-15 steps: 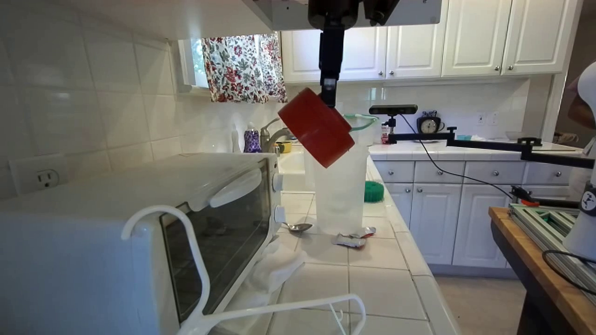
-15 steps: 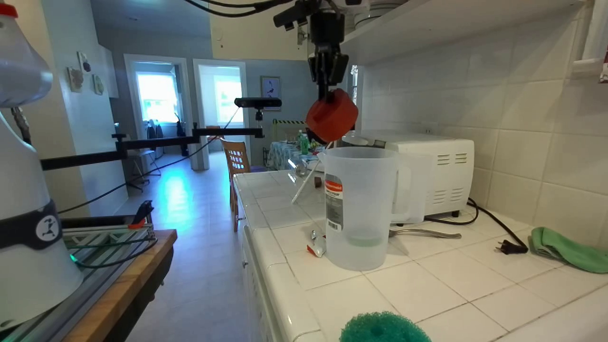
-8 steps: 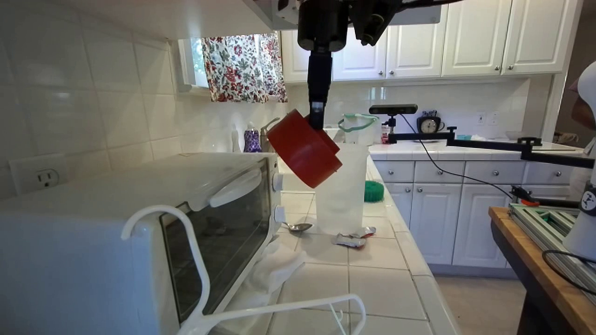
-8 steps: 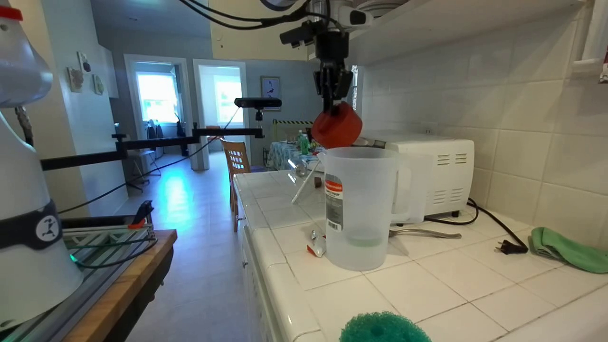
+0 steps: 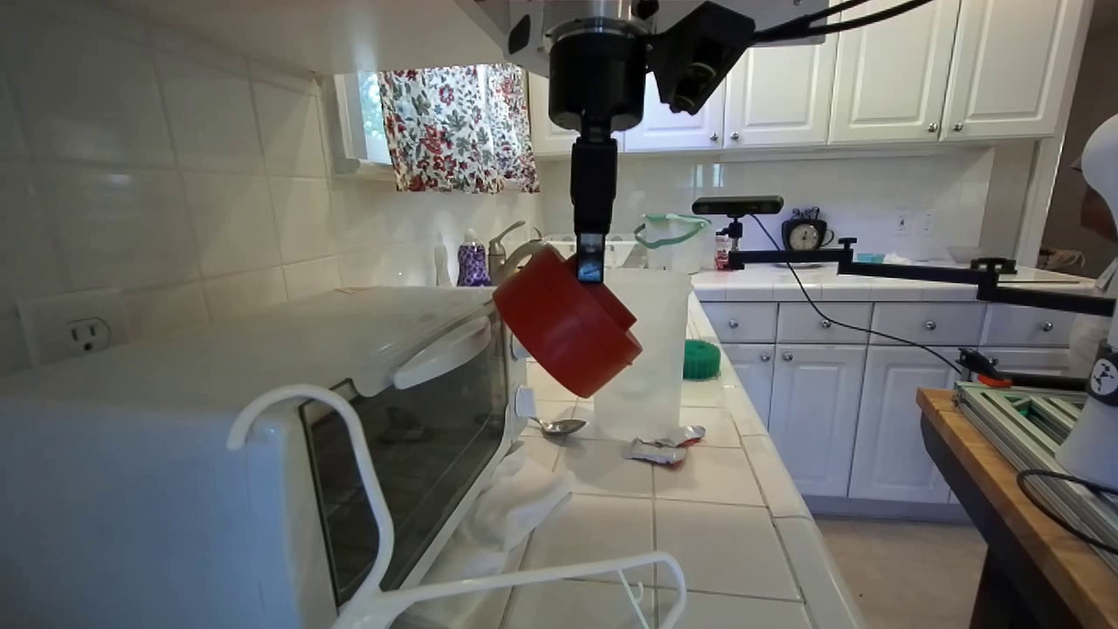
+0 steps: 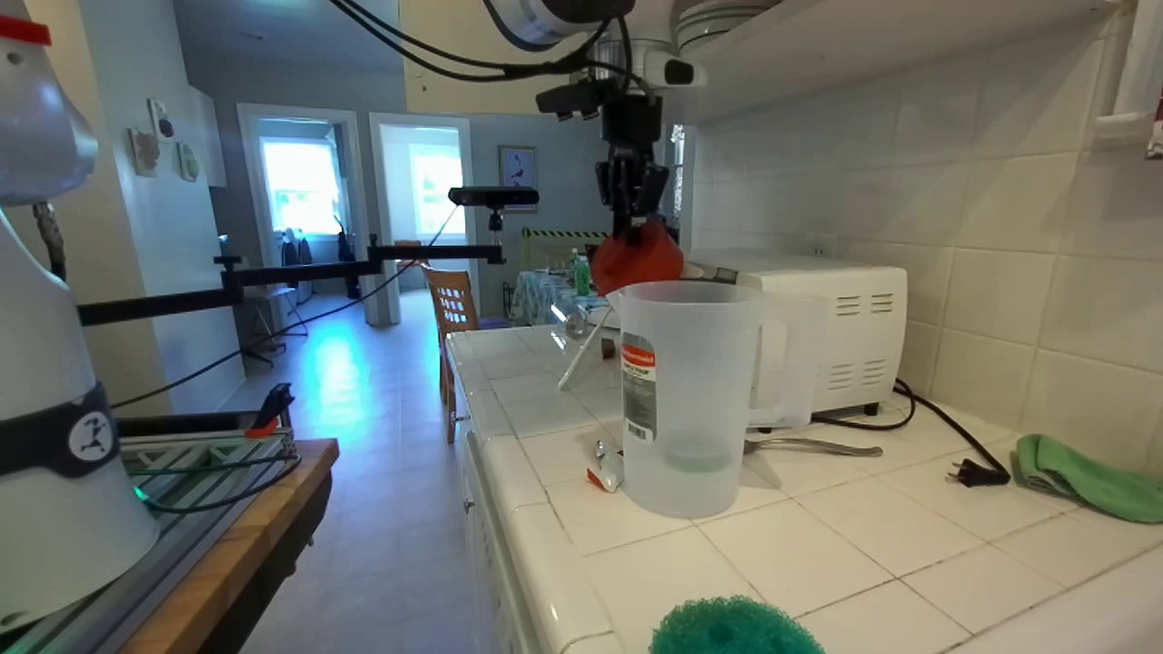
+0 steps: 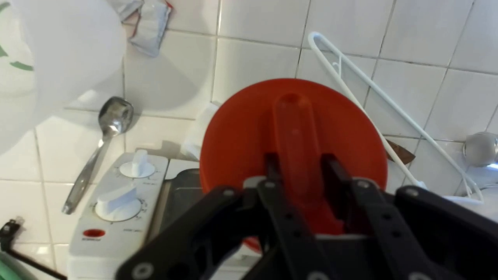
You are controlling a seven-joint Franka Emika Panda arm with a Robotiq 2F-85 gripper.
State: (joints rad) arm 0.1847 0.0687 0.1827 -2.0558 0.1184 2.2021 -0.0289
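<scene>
Pinching lid (image 5: 563,323) by ridge (image 7: 295,132), plain only in wrist view, fingers (image 7: 338,179) nearly together, pitcher's (image 6: 695,381) label (image 6: 639,395) only in an exterior view, gripper (image 5: 590,269) pointing down.

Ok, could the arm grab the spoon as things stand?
Probably not: the fingers are shut on the round red object and need freeing first, though the spoon lies uncovered between the pitcher and toaster oven.

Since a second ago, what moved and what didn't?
The gripper and the round red piece it holds came down lower, as both exterior views show. Nothing was newly grabbed or let go. The cloudy pitcher, the spoon and the white toaster oven stayed put.
</scene>
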